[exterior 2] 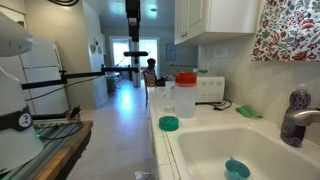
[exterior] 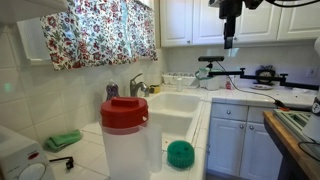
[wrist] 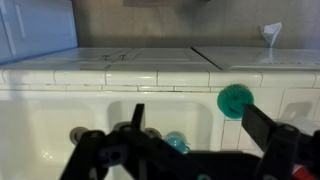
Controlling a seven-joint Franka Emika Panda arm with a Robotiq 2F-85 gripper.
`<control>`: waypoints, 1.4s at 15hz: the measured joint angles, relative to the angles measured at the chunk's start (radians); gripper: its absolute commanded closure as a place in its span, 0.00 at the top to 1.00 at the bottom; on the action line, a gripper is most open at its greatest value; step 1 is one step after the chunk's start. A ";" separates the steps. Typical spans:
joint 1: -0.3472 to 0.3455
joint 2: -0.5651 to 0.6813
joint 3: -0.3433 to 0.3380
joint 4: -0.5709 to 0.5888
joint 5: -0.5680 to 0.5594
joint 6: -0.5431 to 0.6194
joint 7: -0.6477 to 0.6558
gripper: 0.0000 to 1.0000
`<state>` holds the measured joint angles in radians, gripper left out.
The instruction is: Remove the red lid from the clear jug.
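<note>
The clear jug (exterior: 128,152) stands on the tiled counter in the foreground, frosted white, with the red lid (exterior: 124,112) seated on its top. Both exterior views show it; in the other the jug (exterior 2: 185,102) and red lid (exterior 2: 186,78) stand on the counter past the sink. My gripper (exterior: 230,42) hangs high in the air, off to the side of the jug and over the front of the sink. It also shows in an exterior view (exterior 2: 132,45). In the wrist view the gripper (wrist: 200,125) is open and empty, and I cannot make out the jug or lid there.
A green round object (exterior: 180,153) lies on the counter beside the jug, also seen in the wrist view (wrist: 236,98). The white sink (exterior: 176,104) with its faucet (exterior: 138,88) lies below the gripper. A teal item (exterior 2: 237,168) sits in the sink. Cabinets hang above.
</note>
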<state>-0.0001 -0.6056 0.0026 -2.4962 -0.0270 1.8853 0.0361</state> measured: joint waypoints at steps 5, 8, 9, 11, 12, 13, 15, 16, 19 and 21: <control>0.000 0.001 0.001 0.002 -0.006 0.009 0.000 1.00; 0.000 0.019 0.019 0.030 -0.050 0.028 -0.005 1.00; 0.002 0.033 0.032 0.047 -0.069 0.031 -0.012 1.00; 0.012 0.075 0.058 0.090 -0.103 0.040 -0.031 1.00; 0.020 0.101 0.069 0.115 -0.120 0.044 -0.044 1.00; 0.030 0.131 0.078 0.143 -0.137 0.052 -0.057 1.00; 0.049 0.199 0.097 0.209 -0.170 0.077 -0.085 1.00; 0.057 0.234 0.107 0.247 -0.186 0.086 -0.094 1.00; 0.080 0.337 0.131 0.369 -0.205 0.100 -0.118 1.00; 0.094 0.395 0.145 0.440 -0.210 0.096 -0.125 1.00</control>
<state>0.0934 -0.2103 0.1475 -2.0558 -0.2372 1.9818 -0.0887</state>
